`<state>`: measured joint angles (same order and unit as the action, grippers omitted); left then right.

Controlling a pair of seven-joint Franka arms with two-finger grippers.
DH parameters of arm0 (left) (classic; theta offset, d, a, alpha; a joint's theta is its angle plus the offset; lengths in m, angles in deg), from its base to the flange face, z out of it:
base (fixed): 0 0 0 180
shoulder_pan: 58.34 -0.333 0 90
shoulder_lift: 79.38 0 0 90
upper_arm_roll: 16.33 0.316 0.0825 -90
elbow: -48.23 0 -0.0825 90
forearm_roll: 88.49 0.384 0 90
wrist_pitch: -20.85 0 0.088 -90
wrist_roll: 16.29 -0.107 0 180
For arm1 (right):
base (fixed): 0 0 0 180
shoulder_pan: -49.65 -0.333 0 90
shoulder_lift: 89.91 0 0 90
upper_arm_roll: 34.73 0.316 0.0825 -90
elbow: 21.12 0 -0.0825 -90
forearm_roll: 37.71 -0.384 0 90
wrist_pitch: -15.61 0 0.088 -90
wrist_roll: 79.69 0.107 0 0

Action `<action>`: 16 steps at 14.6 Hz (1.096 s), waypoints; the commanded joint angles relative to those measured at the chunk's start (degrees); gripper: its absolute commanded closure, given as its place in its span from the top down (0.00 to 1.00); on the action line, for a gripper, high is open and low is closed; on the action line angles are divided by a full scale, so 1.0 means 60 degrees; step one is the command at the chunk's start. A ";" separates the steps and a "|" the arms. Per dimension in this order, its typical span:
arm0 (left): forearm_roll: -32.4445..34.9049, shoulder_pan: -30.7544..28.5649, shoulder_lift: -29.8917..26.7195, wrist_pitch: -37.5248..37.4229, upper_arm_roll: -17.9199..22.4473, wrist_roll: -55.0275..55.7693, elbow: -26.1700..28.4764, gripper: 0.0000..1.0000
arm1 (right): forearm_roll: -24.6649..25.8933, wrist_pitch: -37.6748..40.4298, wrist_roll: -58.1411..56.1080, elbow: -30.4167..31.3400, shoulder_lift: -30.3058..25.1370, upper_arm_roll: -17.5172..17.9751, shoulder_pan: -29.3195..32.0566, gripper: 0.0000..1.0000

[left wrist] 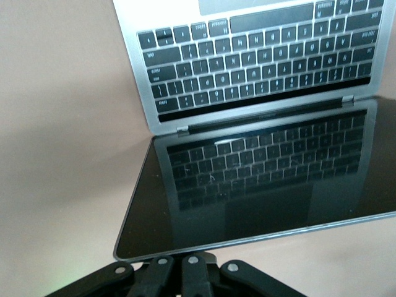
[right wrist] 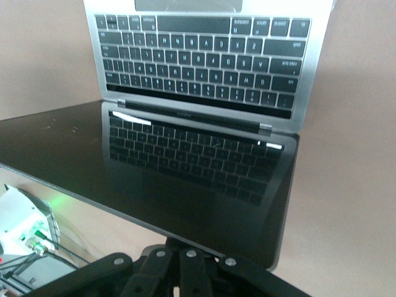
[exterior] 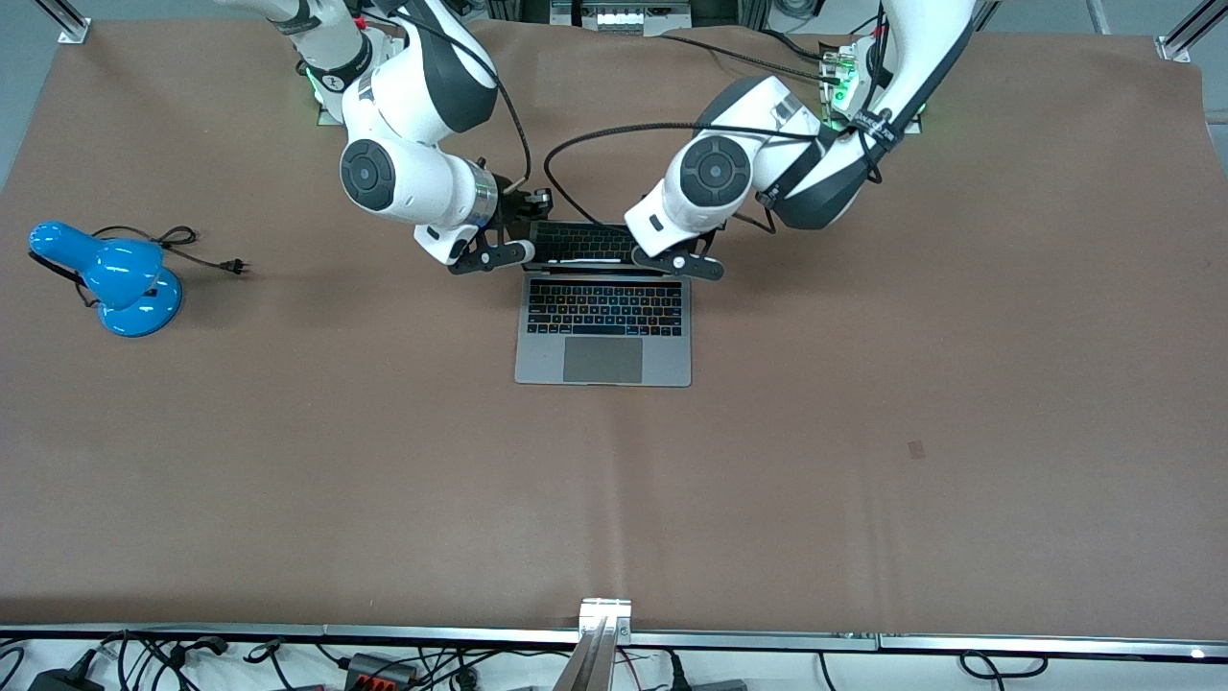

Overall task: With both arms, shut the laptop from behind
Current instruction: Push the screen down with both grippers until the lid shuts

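Observation:
The silver-grey laptop (exterior: 603, 357) lies open at the middle of the table, its dark screen (exterior: 578, 244) tilted toward the keyboard. My right gripper (exterior: 492, 255) is shut and presses against the back of the lid at the corner toward the right arm's end. My left gripper (exterior: 682, 265) is shut against the lid's other top corner. In the left wrist view the screen (left wrist: 260, 185) and keyboard show above my gripper (left wrist: 185, 261). The right wrist view shows the screen (right wrist: 185, 167) and my gripper (right wrist: 187, 252) likewise. The lid's edge hides the fingertips in both wrist views.
A blue desk lamp (exterior: 125, 278) with a black cord and plug (exterior: 230, 266) lies toward the right arm's end of the table. Brown cloth (exterior: 863, 432) covers the table. A metal rail (exterior: 604, 624) runs along the edge nearest the front camera.

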<state>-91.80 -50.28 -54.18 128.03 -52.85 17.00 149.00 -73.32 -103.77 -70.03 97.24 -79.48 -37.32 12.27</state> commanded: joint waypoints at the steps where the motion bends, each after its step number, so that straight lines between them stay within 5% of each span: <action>1: 0.0229 0.0107 0.0618 -0.0066 0.0301 0.0106 -0.0869 0.00 | -0.0056 -0.0581 -0.0013 0.0034 0.0195 -0.0066 -0.0070 0.00; 9: 0.1137 0.0107 0.1818 -0.0066 0.0580 0.0091 -0.2305 0.00 | 0.0280 -0.1622 -0.0028 -0.0272 0.0779 -0.0139 0.0135 0.00; 16: 0.1401 0.0165 0.2830 0.0681 0.0946 -0.0056 -0.2892 0.00 | 0.0837 -0.1667 -0.0014 -0.1853 0.2375 -0.0154 0.0590 0.00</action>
<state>-85.07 -50.22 -39.99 131.40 -47.72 16.93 134.14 -69.05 -113.87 -70.05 90.80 -69.26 -38.58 15.10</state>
